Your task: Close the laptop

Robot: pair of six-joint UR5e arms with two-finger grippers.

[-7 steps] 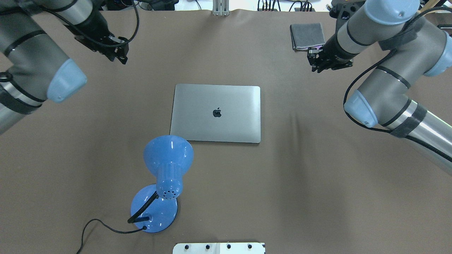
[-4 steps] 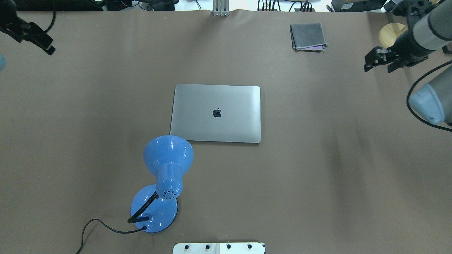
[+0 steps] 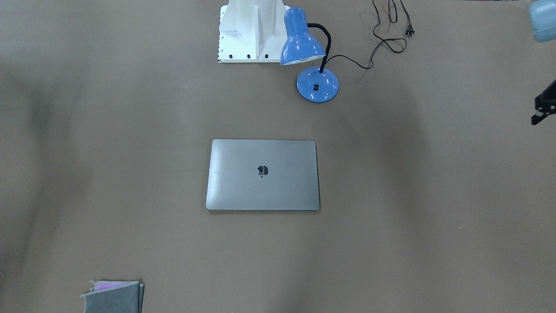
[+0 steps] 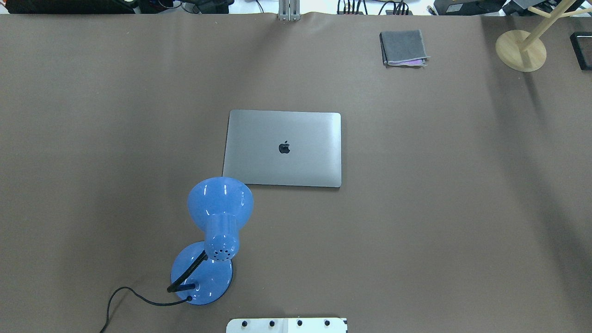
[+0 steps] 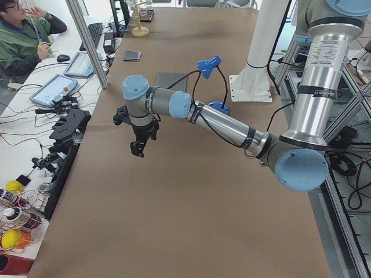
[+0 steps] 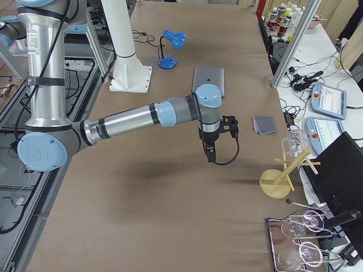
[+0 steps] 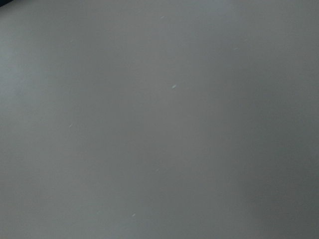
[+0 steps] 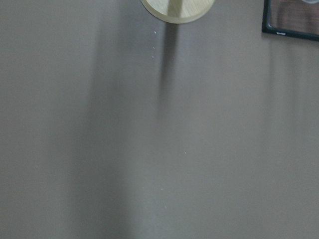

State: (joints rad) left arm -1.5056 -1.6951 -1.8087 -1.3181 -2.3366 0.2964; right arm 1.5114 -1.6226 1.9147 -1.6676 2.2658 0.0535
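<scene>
The laptop (image 4: 283, 148) lies flat and closed in the middle of the brown table, its grey lid up with the dark apple logo showing. It also shows in the front-facing view (image 3: 263, 174). Both arms are out of the overhead view. My left gripper (image 5: 138, 147) hangs over the table's left end, far from the laptop; only a black part of it (image 3: 543, 111) shows at the front-facing view's right edge. My right gripper (image 6: 210, 154) hangs over the table's right part, apart from the laptop. The left one is open; I cannot tell whether the right one is open or shut. The left wrist view shows only bare table; the right one also shows parts of the wooden stand and the black tray.
A blue desk lamp (image 4: 217, 217) stands just in front of the laptop's near left corner, its cord trailing. A folded grey cloth (image 4: 403, 47) lies at the far right. A wooden stand (image 4: 520, 50) and a black tray (image 4: 582, 51) sit at the far right corner.
Both arms have swung outward and left the overhead view, the left one to the left, the right one to the right. The laptop has stayed closed and still.
</scene>
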